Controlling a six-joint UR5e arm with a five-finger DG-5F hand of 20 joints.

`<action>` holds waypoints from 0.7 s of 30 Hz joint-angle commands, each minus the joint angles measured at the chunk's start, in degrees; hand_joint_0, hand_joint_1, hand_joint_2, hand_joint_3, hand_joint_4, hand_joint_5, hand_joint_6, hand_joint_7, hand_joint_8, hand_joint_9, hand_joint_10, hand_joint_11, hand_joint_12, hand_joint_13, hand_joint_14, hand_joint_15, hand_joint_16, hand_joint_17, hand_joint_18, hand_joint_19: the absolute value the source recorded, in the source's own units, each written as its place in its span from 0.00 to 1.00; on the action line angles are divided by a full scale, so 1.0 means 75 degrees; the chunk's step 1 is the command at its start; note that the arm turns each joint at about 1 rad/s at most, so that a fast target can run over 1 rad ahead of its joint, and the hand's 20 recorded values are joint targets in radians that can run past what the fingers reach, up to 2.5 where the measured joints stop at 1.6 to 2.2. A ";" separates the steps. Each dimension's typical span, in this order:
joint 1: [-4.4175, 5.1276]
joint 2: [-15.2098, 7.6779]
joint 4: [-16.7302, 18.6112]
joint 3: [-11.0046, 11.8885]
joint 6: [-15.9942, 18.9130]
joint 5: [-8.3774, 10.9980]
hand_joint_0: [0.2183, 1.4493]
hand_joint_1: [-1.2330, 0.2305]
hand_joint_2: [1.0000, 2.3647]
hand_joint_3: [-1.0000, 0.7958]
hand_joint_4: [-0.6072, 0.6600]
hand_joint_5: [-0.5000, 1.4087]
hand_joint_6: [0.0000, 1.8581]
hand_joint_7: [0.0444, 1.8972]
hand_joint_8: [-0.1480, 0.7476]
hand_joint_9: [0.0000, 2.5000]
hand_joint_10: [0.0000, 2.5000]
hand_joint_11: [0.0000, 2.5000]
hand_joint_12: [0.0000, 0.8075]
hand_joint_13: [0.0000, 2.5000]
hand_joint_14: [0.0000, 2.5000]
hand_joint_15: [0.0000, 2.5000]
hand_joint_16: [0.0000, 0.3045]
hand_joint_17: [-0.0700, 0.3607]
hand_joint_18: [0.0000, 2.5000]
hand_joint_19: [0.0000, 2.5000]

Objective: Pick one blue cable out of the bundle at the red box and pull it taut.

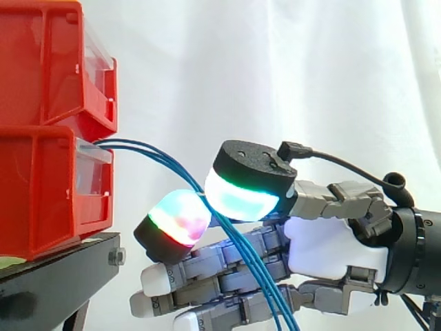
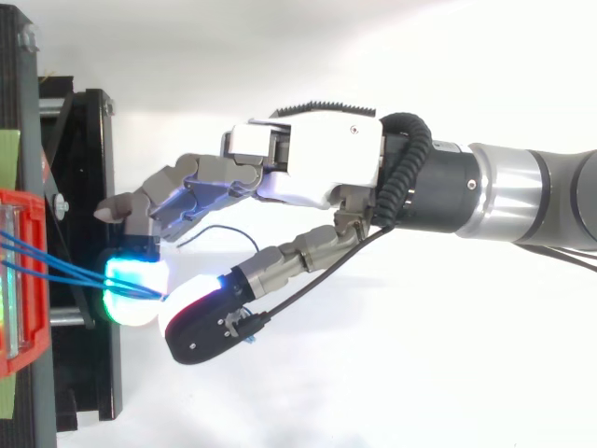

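Side view: hand pinches blue cables between pads; lower cable ends cut off.

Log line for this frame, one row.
hand at bundle | blue cables sag from red box, past hand, not taut | pinch unconfirmed

Two stacked red bins sit on the black stand.

The hand has a white shell over its palm and grey metal finger links. Its thick pads sit in black caps and glow white, green, cyan and red. At the right of the frame, a black flange joins the silver-grey arm.
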 commanded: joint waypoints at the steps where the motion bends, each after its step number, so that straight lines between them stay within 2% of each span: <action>1: -0.0013 0.0020 -0.0021 0.0000 0.0013 -0.0080 0.40 0.25 0.01 0.34 0.70 0.16 0.46 0.40 0.57 0.22 0.00 0.18 0.50 0.15 0.00 0.05 0.21 0.49 0.21 0.15; 4: -0.0025 0.0056 -0.0021 0.0000 0.0025 -0.0116 0.36 0.26 0.00 0.28 0.70 0.16 0.46 0.41 0.57 0.23 0.00 0.18 0.50 0.15 0.00 0.06 0.21 0.49 0.22 0.16; 8: -0.0037 0.0067 -0.0091 0.0000 0.0025 -0.0127 0.29 0.36 0.00 0.28 0.70 0.17 0.46 0.44 0.58 0.24 0.00 0.18 0.51 0.15 0.00 0.06 0.21 0.49 0.22 0.16; 11: -0.0049 0.0067 -0.0115 0.0000 0.0025 -0.0127 0.30 0.39 0.00 0.28 0.70 0.18 0.45 0.45 0.59 0.25 0.00 0.18 0.51 0.15 0.00 0.07 0.21 0.49 0.22 0.17; 15: -0.0049 0.0067 -0.0126 0.0000 0.0025 -0.0127 0.32 0.40 0.01 0.35 0.68 0.18 0.46 0.47 0.59 0.25 0.00 0.18 0.50 0.16 0.00 0.07 0.21 0.49 0.22 0.17; 21: -0.0049 0.0067 -0.0115 0.0011 0.0013 -0.0127 0.33 0.34 0.01 0.41 0.66 0.18 0.47 0.47 0.59 0.27 0.00 0.21 0.50 0.17 0.00 0.07 0.21 0.49 0.24 0.17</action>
